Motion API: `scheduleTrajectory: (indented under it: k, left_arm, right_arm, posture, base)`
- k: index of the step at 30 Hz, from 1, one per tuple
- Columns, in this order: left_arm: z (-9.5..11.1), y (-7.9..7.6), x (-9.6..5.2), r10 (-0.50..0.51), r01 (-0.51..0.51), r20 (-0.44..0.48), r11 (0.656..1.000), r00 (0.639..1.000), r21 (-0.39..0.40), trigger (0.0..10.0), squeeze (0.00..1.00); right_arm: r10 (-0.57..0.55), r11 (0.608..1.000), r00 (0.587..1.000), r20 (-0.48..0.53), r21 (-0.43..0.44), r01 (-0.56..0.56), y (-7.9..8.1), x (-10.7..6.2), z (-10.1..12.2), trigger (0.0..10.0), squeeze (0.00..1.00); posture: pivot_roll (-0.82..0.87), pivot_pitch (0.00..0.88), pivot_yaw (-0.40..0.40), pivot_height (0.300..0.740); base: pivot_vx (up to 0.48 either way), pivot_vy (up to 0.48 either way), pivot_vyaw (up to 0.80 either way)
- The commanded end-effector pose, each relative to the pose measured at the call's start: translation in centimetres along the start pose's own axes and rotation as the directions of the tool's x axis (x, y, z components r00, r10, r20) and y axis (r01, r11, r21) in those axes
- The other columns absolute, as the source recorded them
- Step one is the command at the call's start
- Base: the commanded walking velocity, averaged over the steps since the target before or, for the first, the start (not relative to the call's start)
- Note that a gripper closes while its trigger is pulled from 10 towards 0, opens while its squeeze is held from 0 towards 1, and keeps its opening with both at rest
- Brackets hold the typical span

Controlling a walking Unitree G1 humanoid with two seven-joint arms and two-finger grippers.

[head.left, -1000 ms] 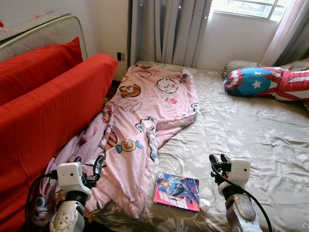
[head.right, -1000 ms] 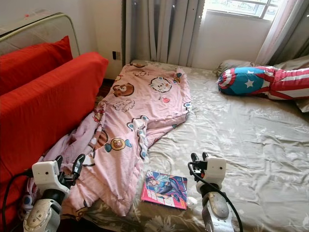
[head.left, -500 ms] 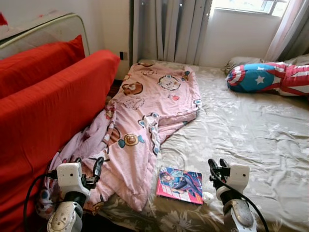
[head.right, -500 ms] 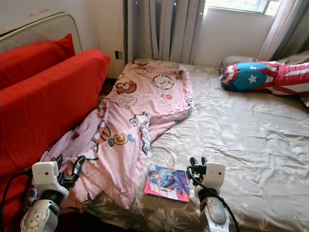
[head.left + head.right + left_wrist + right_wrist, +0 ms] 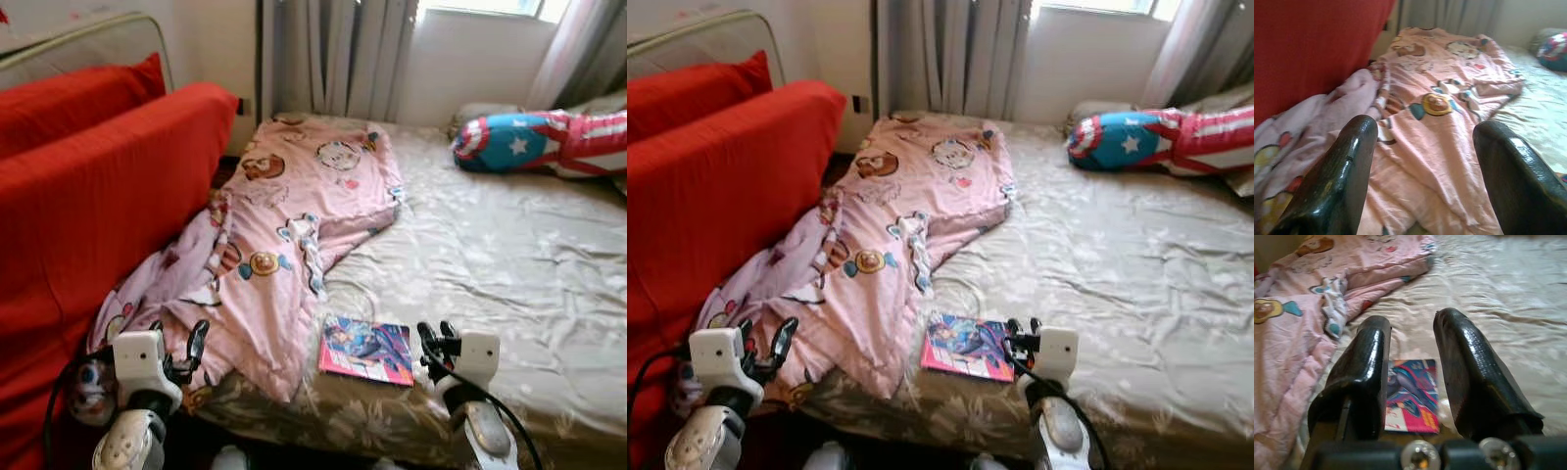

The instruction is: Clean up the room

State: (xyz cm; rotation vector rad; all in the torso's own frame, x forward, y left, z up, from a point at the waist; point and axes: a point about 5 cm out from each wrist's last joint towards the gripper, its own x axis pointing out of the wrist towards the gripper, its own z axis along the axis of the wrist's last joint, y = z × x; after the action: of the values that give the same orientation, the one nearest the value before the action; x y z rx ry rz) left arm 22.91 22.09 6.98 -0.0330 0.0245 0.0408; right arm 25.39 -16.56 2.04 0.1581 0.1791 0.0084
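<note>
Comic book [image 5: 366, 350] lying flat near the bed's [image 5: 509, 245] front edge, just beside the pink blanket [image 5: 294, 225]. The right gripper [image 5: 435, 336] — fingers parted, empty — hovers just to its right, the nearer arm; left gripper [image 5: 186, 345], open, hangs over the blanket's edge.
</note>
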Motion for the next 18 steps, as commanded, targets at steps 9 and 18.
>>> scheduleTrajectory:
  k: [9, 18]
  left_arm:
    - [0.10, -0.53, 0.05, -0.024, 0.024, -0.012, 1.000, 1.000, 0.002, 10.0, 0.00]
    - [0.00, -0.49, -0.07, -0.029, 0.028, -0.016, 0.999, 0.999, -0.018, 10.0, 0.00]
  right_arm:
    - [-0.002, 1.000, 1.000, 0.013, 0.006, 0.002, -0.06, -0.07, 0.16, 10.0, 0.00]
    - [-0.004, 1.000, 1.000, 0.012, 0.008, 0.004, -0.05, -0.11, 0.13, 10.0, 0.00]
  posture:
    - [0.08, 0.000, -0.070, 0.640]
    - [0.08, 0.000, -0.070, 0.640]
  base:
    - [0.000, 0.000, 0.00]
    - [0.000, 0.000, 0.00]
